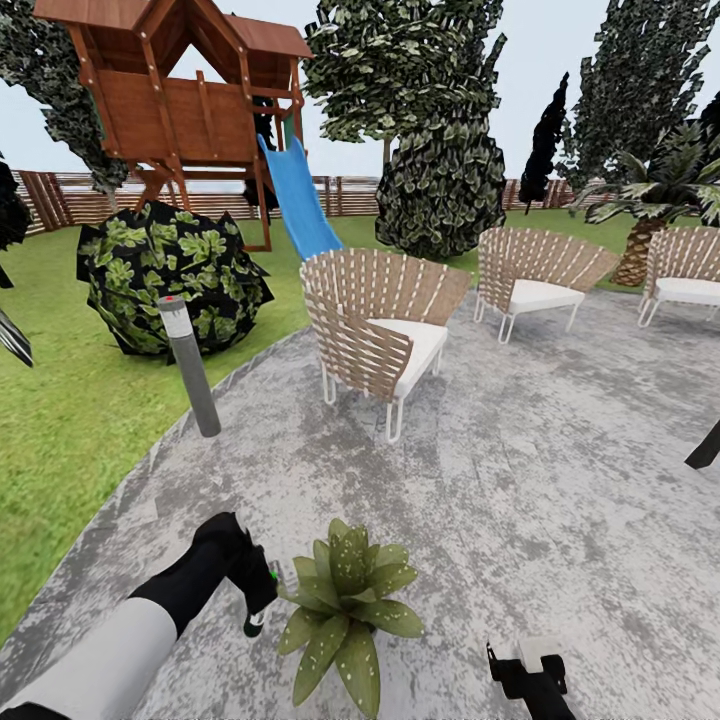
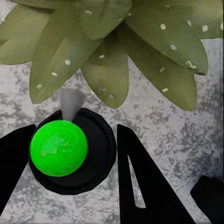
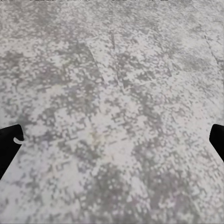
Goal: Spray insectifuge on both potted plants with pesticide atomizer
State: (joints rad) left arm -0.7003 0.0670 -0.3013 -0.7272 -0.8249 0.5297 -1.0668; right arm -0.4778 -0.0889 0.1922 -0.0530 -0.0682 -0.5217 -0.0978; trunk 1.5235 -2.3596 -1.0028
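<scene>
Bright green marked the pesticide atomizer (image 2: 59, 148), clamped between the left gripper (image 2: 70, 154) fingers and aimed at the speckled potted plant (image 1: 345, 600) just beside it, evidently for spraying. The right gripper (image 3: 112, 140) hung spread apart, idle over the patio (image 1: 520, 450).

Round mottled grey stone-like patio (image 1: 560, 470): rough, matt. Beige woven-slat chair (image 1: 375, 325) beside it: smooth white cushion.

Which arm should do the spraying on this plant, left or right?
Left. The left gripper already holds the pesticide atomizer, its nozzle aimed at the potted plant just beside it. The right gripper is open over bare patio.
</scene>
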